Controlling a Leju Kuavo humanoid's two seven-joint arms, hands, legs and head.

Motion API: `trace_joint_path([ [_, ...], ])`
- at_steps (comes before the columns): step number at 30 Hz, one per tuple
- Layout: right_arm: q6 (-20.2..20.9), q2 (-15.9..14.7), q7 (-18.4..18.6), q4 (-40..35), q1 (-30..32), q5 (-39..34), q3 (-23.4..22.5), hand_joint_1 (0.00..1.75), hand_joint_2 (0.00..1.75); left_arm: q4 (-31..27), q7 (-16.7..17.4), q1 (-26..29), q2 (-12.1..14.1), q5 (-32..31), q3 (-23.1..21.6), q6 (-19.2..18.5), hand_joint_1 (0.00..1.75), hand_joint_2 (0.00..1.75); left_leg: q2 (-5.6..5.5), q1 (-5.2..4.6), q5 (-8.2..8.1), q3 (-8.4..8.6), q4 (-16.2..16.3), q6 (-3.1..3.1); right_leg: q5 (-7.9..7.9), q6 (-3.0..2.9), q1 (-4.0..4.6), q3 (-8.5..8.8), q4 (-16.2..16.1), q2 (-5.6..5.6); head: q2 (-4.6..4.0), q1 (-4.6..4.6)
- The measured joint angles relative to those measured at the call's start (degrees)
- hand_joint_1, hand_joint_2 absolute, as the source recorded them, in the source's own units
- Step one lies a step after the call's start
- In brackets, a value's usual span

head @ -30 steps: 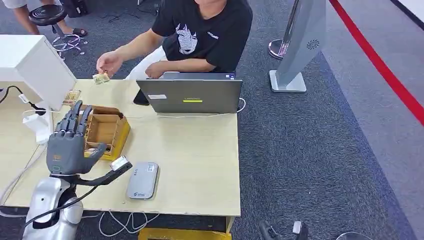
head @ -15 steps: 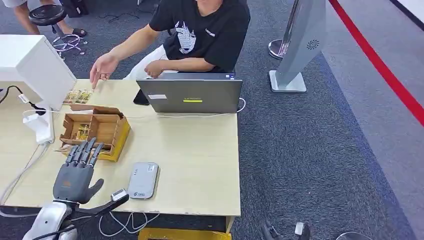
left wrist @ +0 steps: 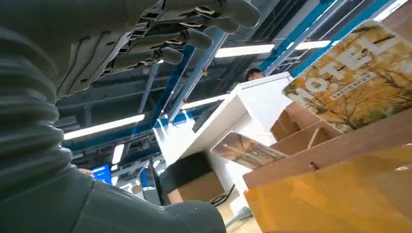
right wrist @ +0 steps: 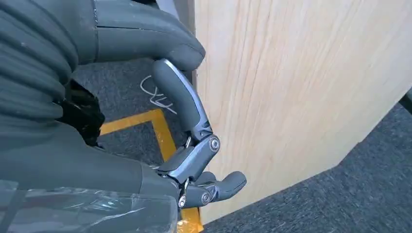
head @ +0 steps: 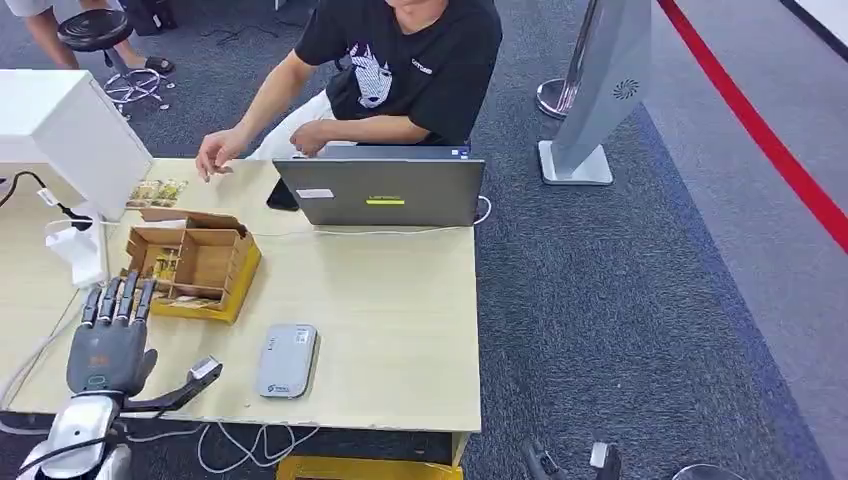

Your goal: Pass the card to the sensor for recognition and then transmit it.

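Cards (head: 170,266) stand on edge in the box (head: 225,285), just ahead of the left hand (head: 105,340) and slightly to its right. That hand hovers flat at the table's (head: 400,330) near edge, fingers straight, holding nothing. Reader (head: 286,361) lies to its right. Right hand (right wrist: 199,170) hangs below the tabletop, fingers curled, empty. Left is clearly nearer.

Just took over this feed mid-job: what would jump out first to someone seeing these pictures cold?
The robot's left hand hovers empty, fingers spread, at the table's near-left corner, just short of the partitioned cardboard card box. Beyond the box a seated person behind a grey laptop reaches toward loose cards by the white cabinet. A grey card sensor lies flat near the front edge.
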Motion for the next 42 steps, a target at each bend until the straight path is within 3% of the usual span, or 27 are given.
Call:
trace_joint_path([
  [12, 0.0, 0.0, 0.6, 0.6, -0.6, 0.3, 1.1, 0.0, 1.75, 12.3, -0.7, -9.5, -0.6, 0.0, -5.0, 2.0, 0.0, 1.75, 0.02, 0.0, 0.01, 0.0, 0.0, -0.01, 0.04, -0.02, 0.0, -0.02, 0.0, 0.03, 0.0, 0.02],
  [30, -0.7, 0.0, 0.8, 0.7, -0.7, 0.2, 1.6, 0.0, 1.75, 17.3, -0.8, -11.9, -1.7, 0.0, -7.4, 2.3, 0.0, 1.75, 0.05, 0.0, 0.01, 0.0, 0.0, -0.01, 0.04, -0.02, 0.0, -0.03, 0.0, 0.05, 0.0, -0.02],
  [31, -0.7, 0.0, 0.8, 0.7, -0.7, 0.2, 1.6, 0.0, 1.75, 17.5, -0.9, -12.0, -1.7, 0.0, -7.4, 2.4, 1.75, 1.75, 0.05, -0.01, 0.01, 0.0, 0.0, -0.01, 0.04, -0.02, 0.0, -0.03, 0.0, 0.05, 0.02, 0.0],
  [42, -0.7, 0.0, 0.7, 0.7, -0.7, -0.4, 1.6, 0.0, 1.75, 17.9, -4.3, -12.6, -2.5, 0.0, -7.4, 4.0, 1.75, 1.75, 0.04, -0.01, 0.01, -0.01, 0.0, -0.01, 0.04, -0.02, 0.0, -0.01, 0.0, 0.05, 0.02, 0.0],
])
